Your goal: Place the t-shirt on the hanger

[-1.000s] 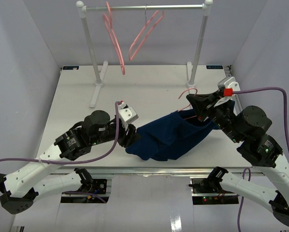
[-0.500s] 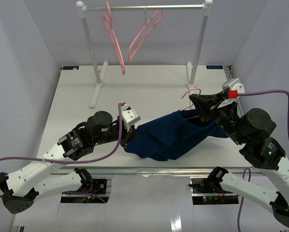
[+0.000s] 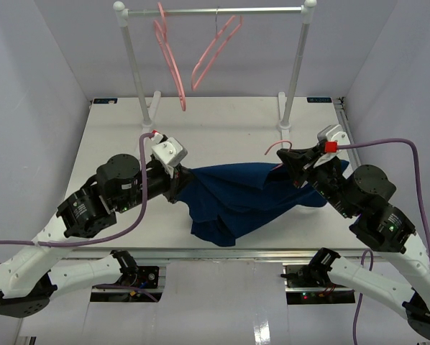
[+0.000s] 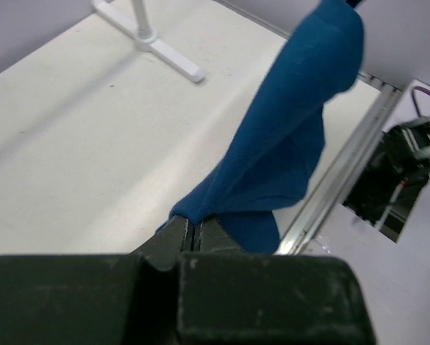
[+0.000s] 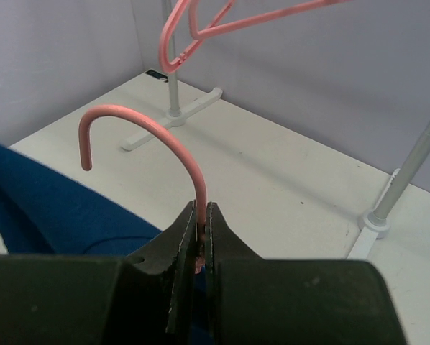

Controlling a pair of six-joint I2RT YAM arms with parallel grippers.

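The dark blue t-shirt (image 3: pixel 236 198) hangs stretched between my two grippers above the table, its lower folds drooping toward the front edge. My left gripper (image 3: pixel 177 180) is shut on the shirt's left edge; in the left wrist view the cloth (image 4: pixel 287 136) rises from the closed tips of that gripper (image 4: pixel 192 224). My right gripper (image 3: pixel 287 159) is shut on the neck of the pink hanger (image 3: pixel 278 148), whose curved hook (image 5: pixel 154 133) sticks up out of the right gripper (image 5: pixel 200 212). The hanger's triangle is hidden inside the shirt (image 5: pixel 42 208).
A white clothes rack (image 3: pixel 215 11) stands at the back, with two more pink hangers (image 3: pixel 170 54) (image 3: pixel 216 50) on its rail. Its feet (image 3: pixel 144 126) (image 3: pixel 283 115) rest on the white table (image 3: pixel 114 144). The table's metal front edge (image 4: pixel 344 172) lies just below the hanging cloth.
My left gripper has closed on the shirt's edge and lifted it up and toward the back left, pulling the cloth taut. The right gripper with the hanger has shifted slightly down.
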